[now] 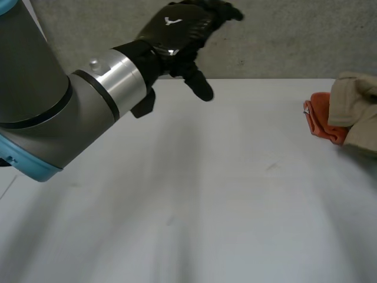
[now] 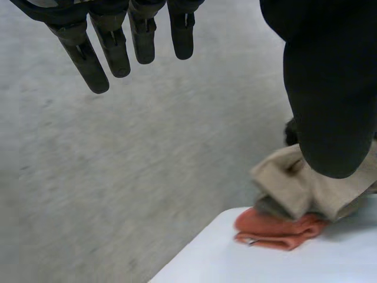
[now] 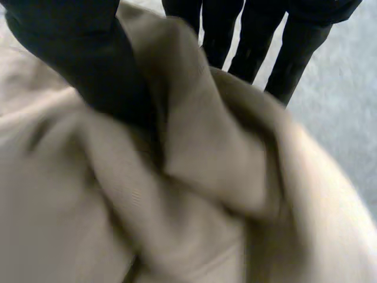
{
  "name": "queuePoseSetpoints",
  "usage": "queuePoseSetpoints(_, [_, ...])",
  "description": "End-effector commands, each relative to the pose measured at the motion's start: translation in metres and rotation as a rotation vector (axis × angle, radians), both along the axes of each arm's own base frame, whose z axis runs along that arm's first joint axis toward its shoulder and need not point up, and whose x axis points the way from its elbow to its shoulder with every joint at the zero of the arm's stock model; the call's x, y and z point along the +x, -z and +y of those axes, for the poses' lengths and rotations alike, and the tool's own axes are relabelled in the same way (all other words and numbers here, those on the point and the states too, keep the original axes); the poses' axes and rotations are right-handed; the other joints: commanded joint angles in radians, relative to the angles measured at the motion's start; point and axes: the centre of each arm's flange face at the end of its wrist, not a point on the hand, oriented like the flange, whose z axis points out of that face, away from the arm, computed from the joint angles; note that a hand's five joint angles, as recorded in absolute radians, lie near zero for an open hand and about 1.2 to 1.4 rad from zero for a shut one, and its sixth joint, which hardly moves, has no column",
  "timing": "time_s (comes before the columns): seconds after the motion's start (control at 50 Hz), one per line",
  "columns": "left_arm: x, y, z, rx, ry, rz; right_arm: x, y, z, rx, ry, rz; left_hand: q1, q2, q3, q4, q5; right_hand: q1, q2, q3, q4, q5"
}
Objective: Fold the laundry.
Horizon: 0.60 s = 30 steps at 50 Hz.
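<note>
A crumpled beige cloth [image 1: 353, 106] hangs from my right hand next to an orange cloth [image 1: 321, 121] at the right edge of the white table [image 1: 206, 194]. My left hand [image 1: 177, 29] hangs high over the table's far side, open, its fingers [image 2: 112, 47] straight and holding nothing. In the left wrist view the beige cloth [image 2: 294, 183] and the orange cloth [image 2: 277, 227] show past its thumb, at the table corner. My right hand [image 3: 76, 59] is in the beige cloth [image 3: 194, 194], with a bunched fold pinched between thumb and fingers.
Grey floor shows beyond the table's far edge. Grey floor [image 2: 118, 177] lies beyond the table corner [image 2: 306, 265]. My left arm [image 1: 53, 106] reaches across the table's left side.
</note>
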Motion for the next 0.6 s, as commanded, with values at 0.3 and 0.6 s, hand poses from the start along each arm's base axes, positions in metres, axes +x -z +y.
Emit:
queuePoseSetpoints(0.3, [0.067,-0.008,-0.046,0.014,-0.401,0.047,0.229,-0.067,0.135,-0.317,-0.734,-0.17,-0.042,-0.032,-0.04,-0.035,-0.043,0.302,0.239,0.254,0.252,0.269])
queuePoseSetpoints(0.6, [0.078,0.045,-0.047,0.125,-0.426,-0.052,0.263,0.022,0.192,0.18,-0.72,-0.138,-0.033,-0.023,-0.031,-0.026,-0.035,-0.92,-0.983,-0.968,-0.969,-0.953])
